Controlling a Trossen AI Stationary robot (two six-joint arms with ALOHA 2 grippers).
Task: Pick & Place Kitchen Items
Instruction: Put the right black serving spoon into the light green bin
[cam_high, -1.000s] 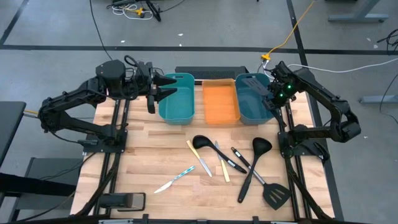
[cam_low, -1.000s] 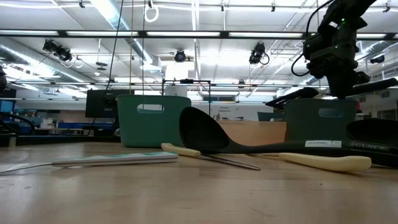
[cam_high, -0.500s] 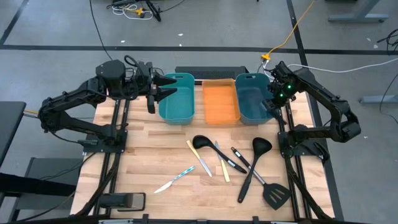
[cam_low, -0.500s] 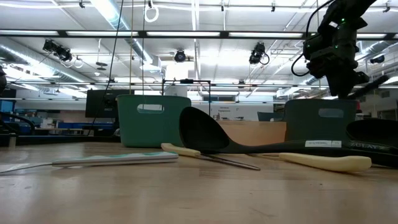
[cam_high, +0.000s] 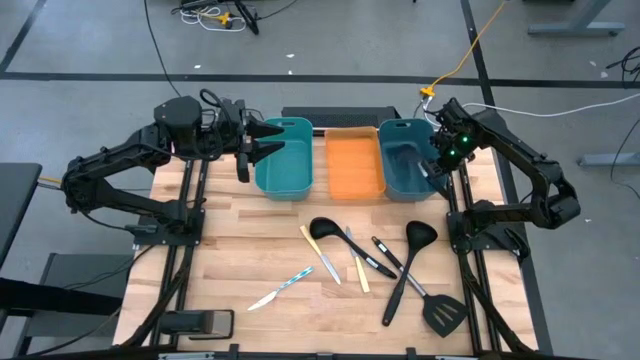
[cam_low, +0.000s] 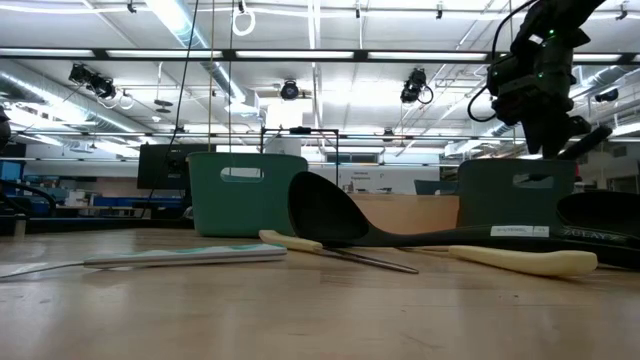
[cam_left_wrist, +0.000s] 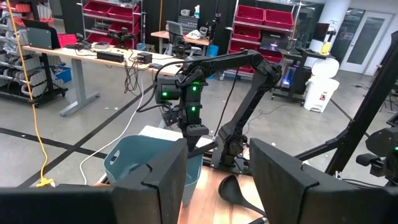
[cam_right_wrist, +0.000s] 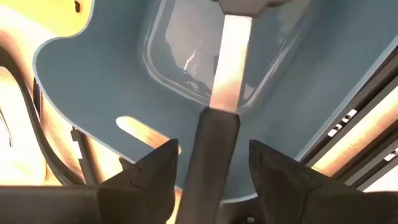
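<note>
The only writing is pale lettering along a black handle (cam_low: 580, 232) at the right of the low view, too small to read.

Three containers stand in a row at the table's far edge: a left teal bin (cam_high: 285, 155), an orange tray (cam_high: 355, 165) and a right teal bin (cam_high: 405, 160). The right gripper (cam_high: 433, 168) hangs over the right bin. In its wrist view a black-handled utensil (cam_right_wrist: 225, 74) reaches into that bin, its handle end lying between the fingers (cam_right_wrist: 155, 171) and its bright metal part pointing toward the bin's floor. The jaws stand apart, with a gap on each side of the handle (released, not gripped).

The left gripper (cam_left_wrist: 217, 152) waits at the left bin's outer side, jaws parted on nothing.

The other utensils lie on the wood near the table's middle:
- a black spoon (cam_high: 325, 228)
- a black ladle (cam_high: 418, 236)
- a black spatula (cam_high: 445, 315)
- a pale-yellow-handled knife (cam_high: 360, 272)
- a second pale-yellow-handled knife (cam_high: 380, 258)

A light-blue-handled knife (cam_high: 283, 288) lies apart, angled toward the front left.
</note>
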